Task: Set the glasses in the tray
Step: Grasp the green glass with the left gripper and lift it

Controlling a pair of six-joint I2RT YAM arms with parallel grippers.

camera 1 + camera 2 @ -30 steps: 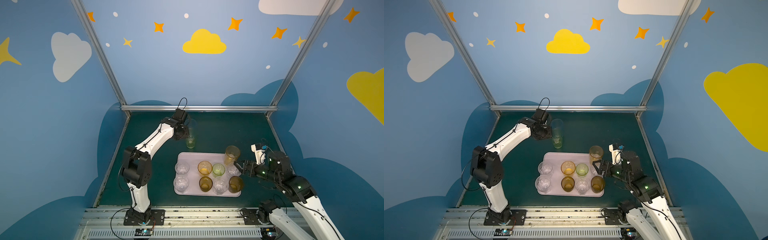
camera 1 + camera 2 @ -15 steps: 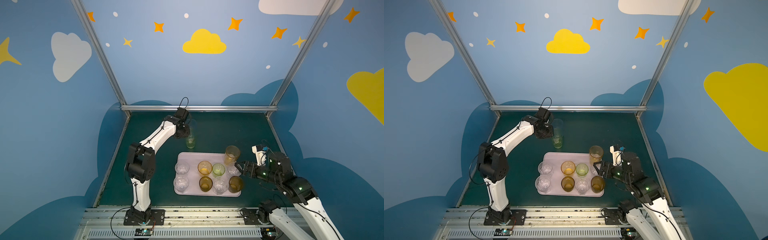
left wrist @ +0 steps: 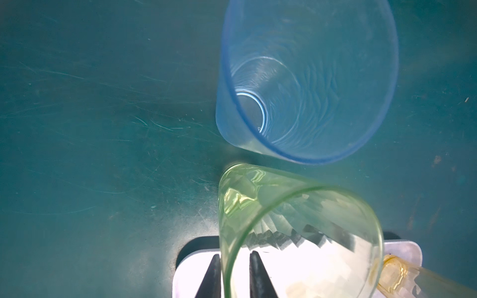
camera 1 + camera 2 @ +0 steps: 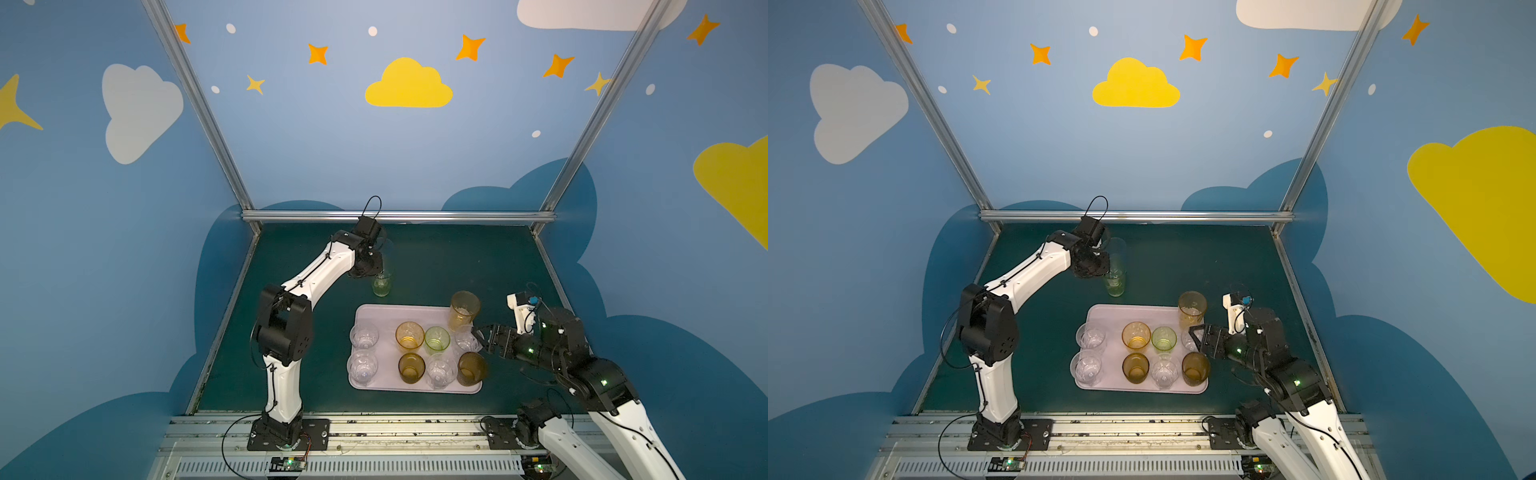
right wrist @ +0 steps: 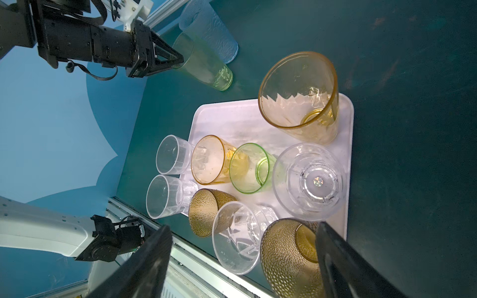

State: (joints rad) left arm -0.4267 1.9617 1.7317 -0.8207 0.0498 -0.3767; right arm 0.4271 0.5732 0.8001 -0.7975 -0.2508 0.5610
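Note:
The pink-lilac tray holds several short glasses, clear, amber, green and brown, and a tall amber glass stands at its far right corner. Behind the tray a tall green glass stands on the mat, with a tall pale blue glass just beyond it. My left gripper straddles the green glass's rim wall, one finger outside and one inside, jaws narrow. My right gripper hovers open at the tray's right edge, beside a clear glass and a brown glass.
Dark green mat surrounds the tray. An aluminium rail runs along the back, with blue walls on three sides. The arm bases sit on the front rail. Two clear glasses stand at the tray's left edge.
The left arm's elbow has swung slightly right while its gripper stays at the green glass's rim. The green glass has not visibly moved, and the right arm has shifted slightly right and toward the front.

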